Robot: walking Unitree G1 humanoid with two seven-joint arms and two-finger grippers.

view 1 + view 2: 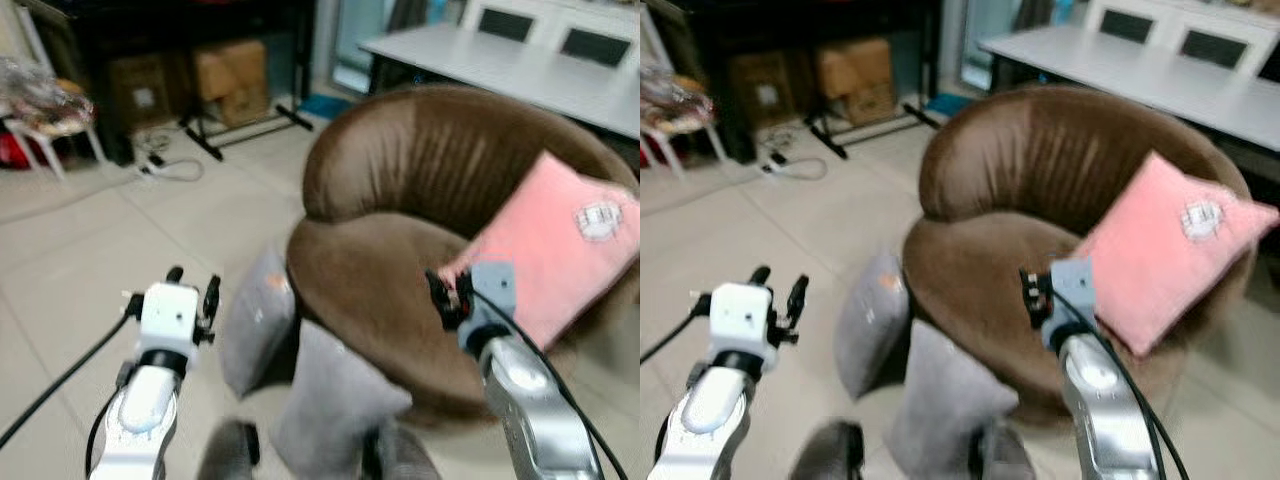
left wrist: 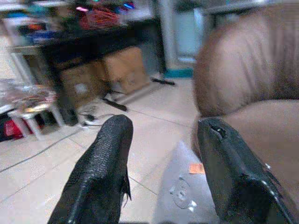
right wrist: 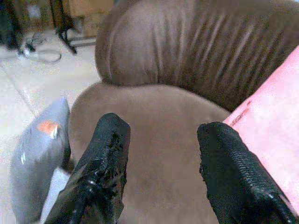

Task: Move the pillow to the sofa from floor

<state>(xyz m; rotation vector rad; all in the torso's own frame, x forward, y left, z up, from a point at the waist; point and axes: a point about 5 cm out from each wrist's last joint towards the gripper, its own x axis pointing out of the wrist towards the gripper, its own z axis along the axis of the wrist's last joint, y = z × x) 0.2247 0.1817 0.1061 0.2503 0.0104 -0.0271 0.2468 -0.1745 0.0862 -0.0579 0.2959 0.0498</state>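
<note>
The left gripper (image 1: 192,283) hovers over the tiled floor (image 1: 90,240), fingers apart and empty. Just to its right a grey pillow (image 1: 258,322) stands on edge on the floor, long axis upright, leaning against the brown sofa (image 1: 420,180). Further right, the right gripper (image 1: 445,290) hangs over the sofa seat, fingers spread, a pink cushion (image 1: 560,245) just beyond it.

Both arms raised forward; left gripper (image 1: 194,283) jaws spread, empty; right gripper (image 1: 447,292) jaws spread, empty.
</note>
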